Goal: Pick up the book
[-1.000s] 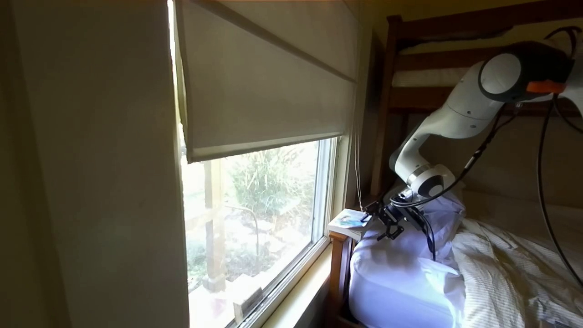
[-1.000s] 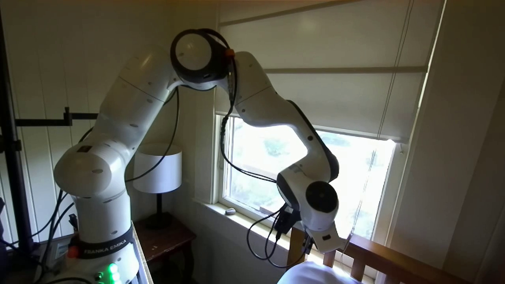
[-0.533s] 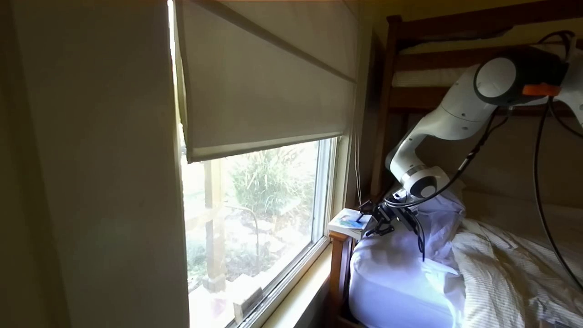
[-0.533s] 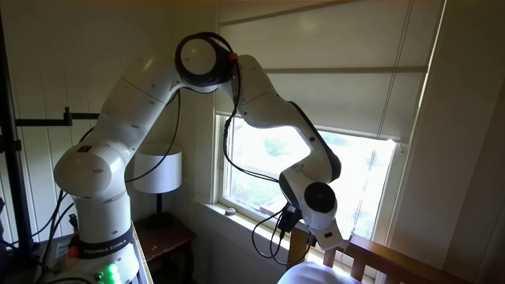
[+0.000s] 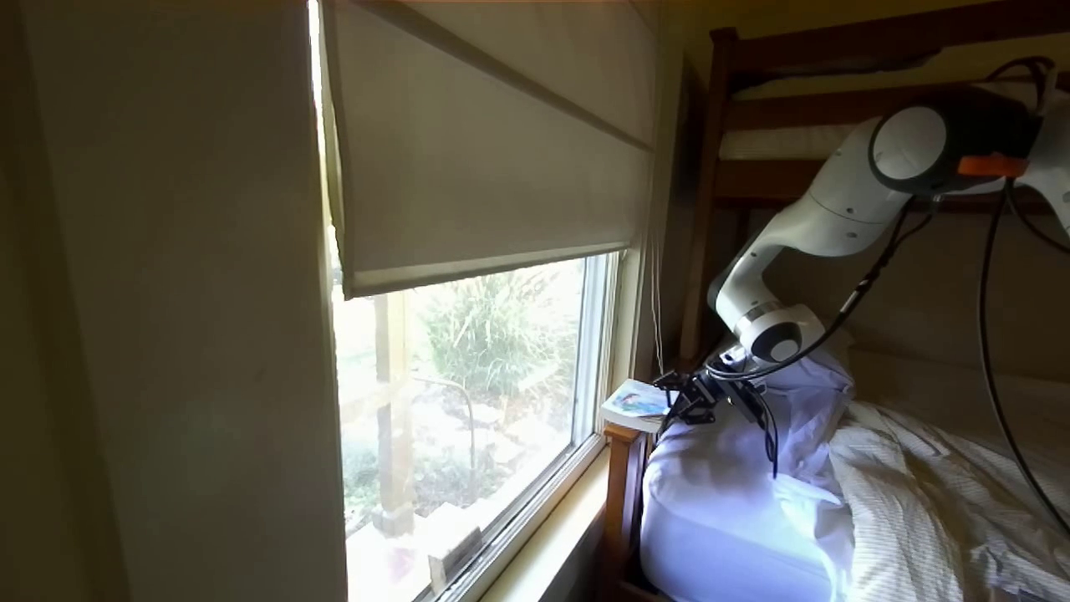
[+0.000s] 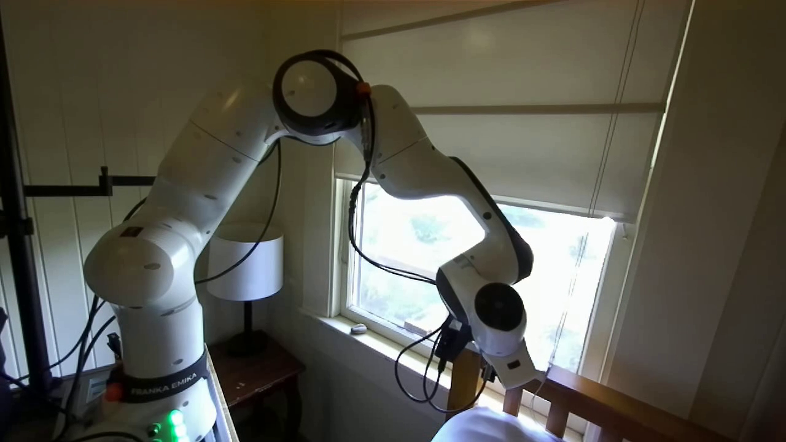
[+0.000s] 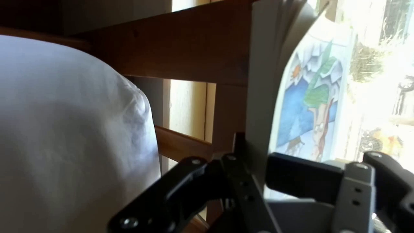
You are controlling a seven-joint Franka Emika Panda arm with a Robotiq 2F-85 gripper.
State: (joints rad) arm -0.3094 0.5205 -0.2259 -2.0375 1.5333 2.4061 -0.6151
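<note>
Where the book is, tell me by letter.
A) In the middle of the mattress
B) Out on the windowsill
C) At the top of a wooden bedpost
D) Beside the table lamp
C: in an exterior view the book shows right at the top of the wooden bedpost, which stands directly beneath it.

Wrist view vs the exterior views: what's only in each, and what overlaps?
Wrist view only: fine detail in the drawing on the book, such as an orange sun-like shape; the book's layers also splay toward the top of the picture.

Exterior views only: the blind and the white arm, in both exterior views; the lamp and side table, in an exterior view.

Shared: white bedding and the wooden bed frame, in the wrist view and both exterior views. The book, with the pincer at its edge, shows in the wrist view and an exterior view.
</note>
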